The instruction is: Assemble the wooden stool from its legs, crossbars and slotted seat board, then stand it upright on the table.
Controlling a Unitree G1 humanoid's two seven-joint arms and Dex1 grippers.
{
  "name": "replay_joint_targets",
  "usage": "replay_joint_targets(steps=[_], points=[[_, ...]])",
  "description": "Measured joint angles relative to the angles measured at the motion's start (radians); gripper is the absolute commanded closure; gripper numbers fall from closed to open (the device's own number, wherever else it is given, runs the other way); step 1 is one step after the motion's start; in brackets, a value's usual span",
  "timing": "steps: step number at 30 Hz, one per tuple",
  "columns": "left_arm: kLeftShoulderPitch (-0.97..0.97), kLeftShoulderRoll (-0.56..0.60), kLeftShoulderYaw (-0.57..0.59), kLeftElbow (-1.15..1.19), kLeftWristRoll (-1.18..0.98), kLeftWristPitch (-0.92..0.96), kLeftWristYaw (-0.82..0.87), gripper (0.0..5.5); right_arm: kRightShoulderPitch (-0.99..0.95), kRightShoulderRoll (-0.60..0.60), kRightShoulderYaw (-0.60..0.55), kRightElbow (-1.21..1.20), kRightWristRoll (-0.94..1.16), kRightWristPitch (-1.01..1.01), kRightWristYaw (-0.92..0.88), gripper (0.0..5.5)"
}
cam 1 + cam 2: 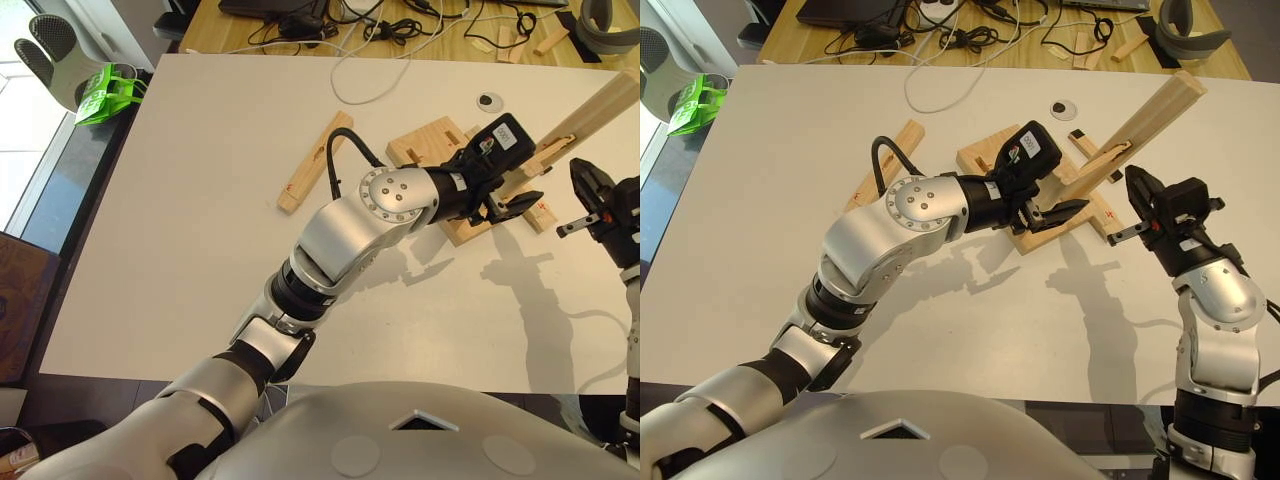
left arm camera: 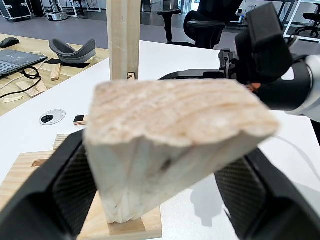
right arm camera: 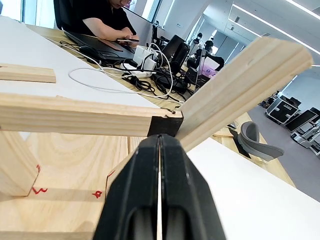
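The slotted seat board (image 1: 425, 145) lies flat at the table's right centre. A long wooden leg (image 1: 600, 110) rises tilted from its far right side. My left gripper (image 1: 508, 207) reaches over the board's near edge, its fingers (image 2: 75, 185) closed on the thick end of another wooden leg (image 2: 170, 140) that stands on the board. In the right wrist view a crossbar (image 3: 75, 116) meets the tilted leg (image 3: 240, 85). My right gripper (image 1: 1127, 212) hovers just right of the board, shut and empty, its tips (image 3: 161, 137) at that joint. A loose leg (image 1: 315, 162) lies left of the board.
A white cable (image 1: 370, 95) loops on the table behind the board, near a round grommet (image 1: 490, 100). A wooden desk with cables, a laptop and small wood offcuts (image 1: 510, 42) borders the far edge. White tabletop stretches to the left and front.
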Motion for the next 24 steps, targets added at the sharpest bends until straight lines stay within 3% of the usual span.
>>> replay_joint_targets(steps=[24], points=[[0.000, 0.000, 0.000, 0.000, 0.000, 0.001, -0.001, 2.11, -0.107, 0.017, 0.064, 0.035, 0.010, 0.096, -0.018, 5.48]])
